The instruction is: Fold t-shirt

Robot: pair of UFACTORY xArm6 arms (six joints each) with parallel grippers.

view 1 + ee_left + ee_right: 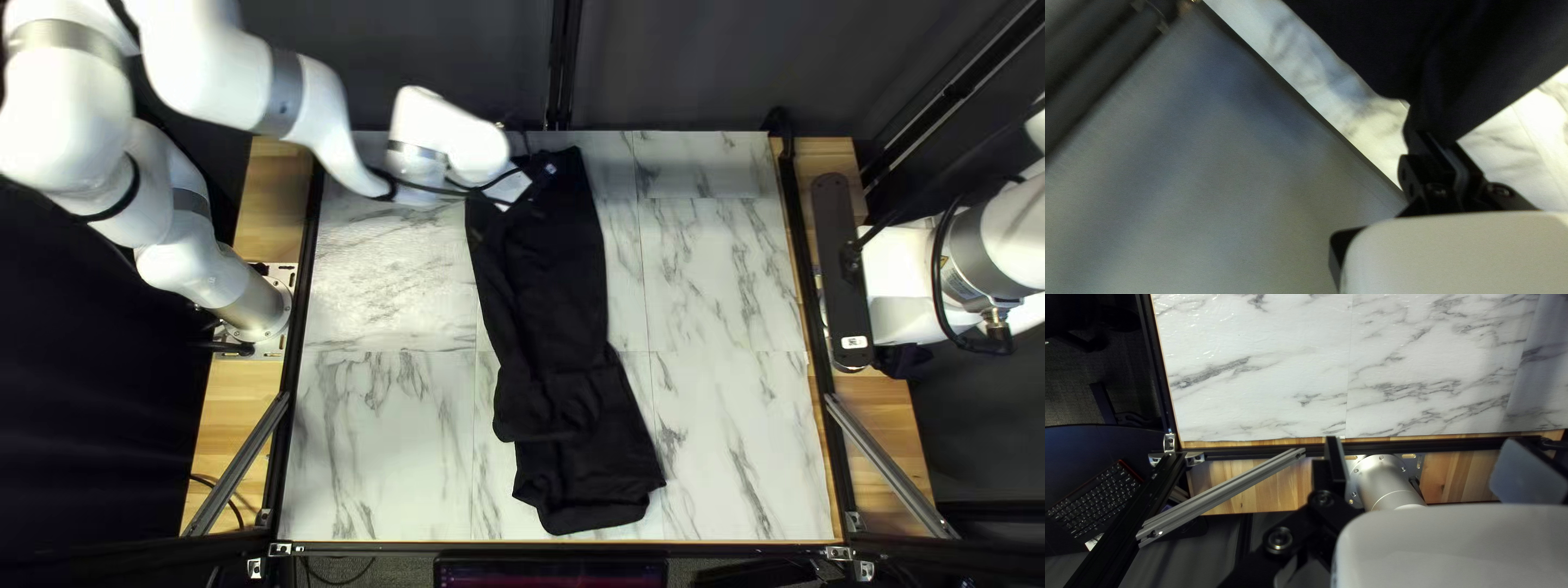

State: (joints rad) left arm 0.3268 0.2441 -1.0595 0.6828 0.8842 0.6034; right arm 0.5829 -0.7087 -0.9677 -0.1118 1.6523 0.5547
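One black T-shirt (555, 283), laid in a long, rumpled strip near the middle of the top left view, from the far edge of the marble-patterned tabletop (729, 436) toward the near one. At its far end, clamped on a pinch of cloth, the left gripper (541, 178); in the left wrist view, dark fabric fanned out ahead of the fingertips. Well apart from the cloth, at the tabletop's right side, the right gripper (895, 264), with fingers spread. Beyond, a keyboard (1097, 501) beside a metal strut (1219, 495).
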